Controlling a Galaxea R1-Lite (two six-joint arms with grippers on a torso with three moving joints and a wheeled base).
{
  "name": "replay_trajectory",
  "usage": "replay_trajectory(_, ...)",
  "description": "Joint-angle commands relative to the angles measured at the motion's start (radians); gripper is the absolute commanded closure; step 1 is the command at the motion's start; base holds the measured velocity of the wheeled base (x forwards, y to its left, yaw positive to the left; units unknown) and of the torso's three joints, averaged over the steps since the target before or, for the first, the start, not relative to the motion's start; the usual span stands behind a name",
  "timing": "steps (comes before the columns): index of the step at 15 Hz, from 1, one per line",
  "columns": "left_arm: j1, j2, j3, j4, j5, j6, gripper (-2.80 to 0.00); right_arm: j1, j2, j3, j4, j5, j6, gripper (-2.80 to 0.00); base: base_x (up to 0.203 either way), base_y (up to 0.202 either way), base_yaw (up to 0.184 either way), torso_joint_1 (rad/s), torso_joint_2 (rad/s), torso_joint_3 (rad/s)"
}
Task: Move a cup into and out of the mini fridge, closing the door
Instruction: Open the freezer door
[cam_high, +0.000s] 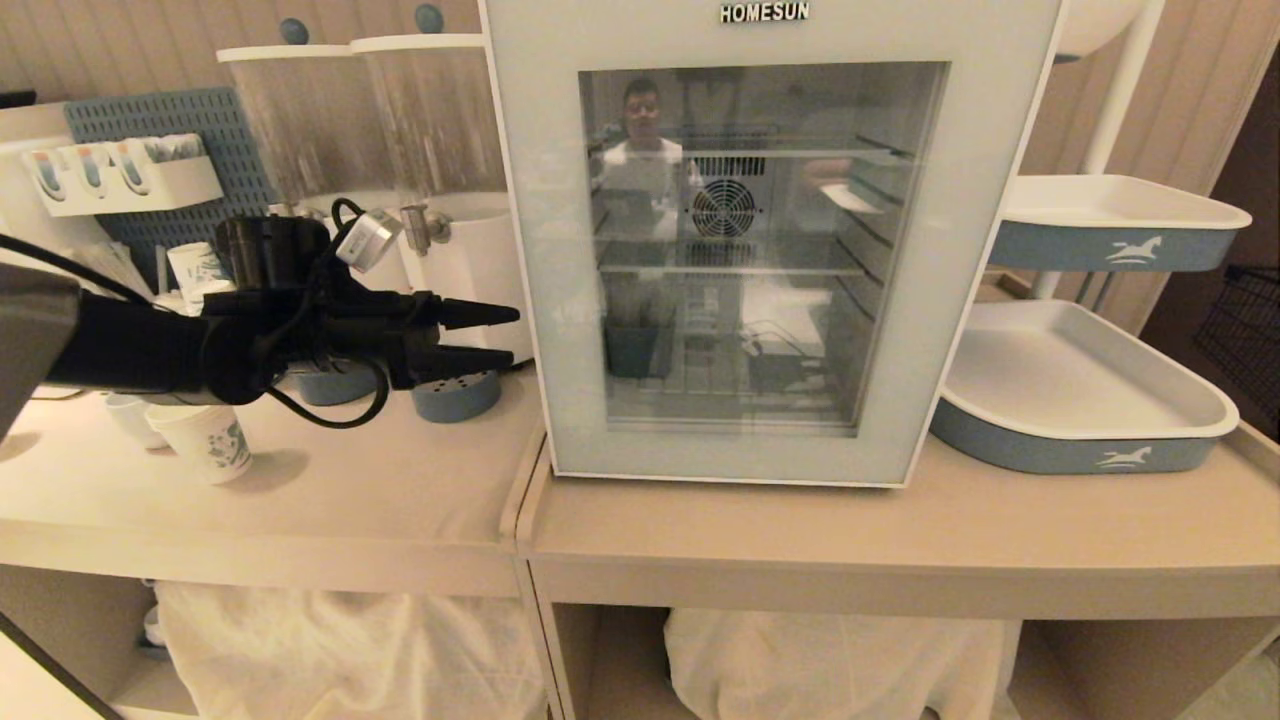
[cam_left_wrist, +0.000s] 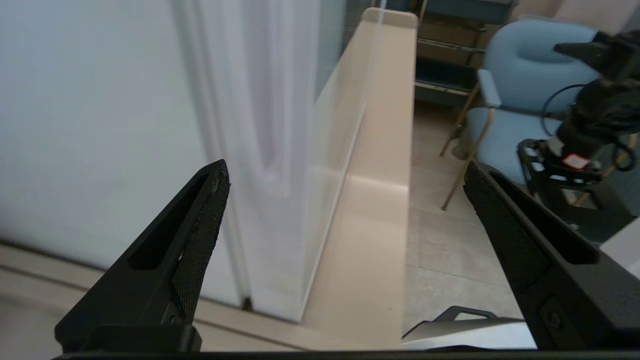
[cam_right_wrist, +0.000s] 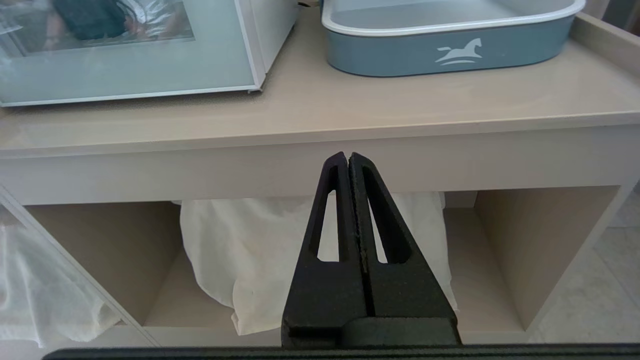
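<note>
The left hand, fingers spread and empty, points at the closed door of the mini fridge; the right hand is closed.

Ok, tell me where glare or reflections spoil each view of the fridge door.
Head view: the door glass mirrors a person and the room, veiling the wire shelves. Left wrist view: the mini fridge side is washed out, pale and soft past the open left gripper. Right wrist view: only the door's lower corner shows, with smeared reflections.
</note>
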Motion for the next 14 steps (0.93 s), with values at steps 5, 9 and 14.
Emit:
replay_trajectory(5, -0.047, -0.009, -0.054, -0.010, -0.007, -0.087, -2.80, 0.000, 0.001, 0.000, -0.001, 0.000, 0.000, 0.00, 0.000, 0.000, 0.000, 0.000, 0.00, 0.000)
replay_trajectory(9, -0.055, 0.027, -0.085, -0.014, -0.001, -0.136, -2.80, 0.000, 0.001, 0.000, -0.001, 0.000, 0.000, 0.00, 0.000, 0.000, 0.000, 0.000, 0.00, 0.000)
replay_trajectory(14, -0.061, 0.018, -0.056, -0.005, -0.012, -0.142, -2.80, 0.000, 0.001, 0.000, -0.001, 0.000, -0.001, 0.00, 0.000, 0.000, 0.000, 0.000, 0.00, 0.000)
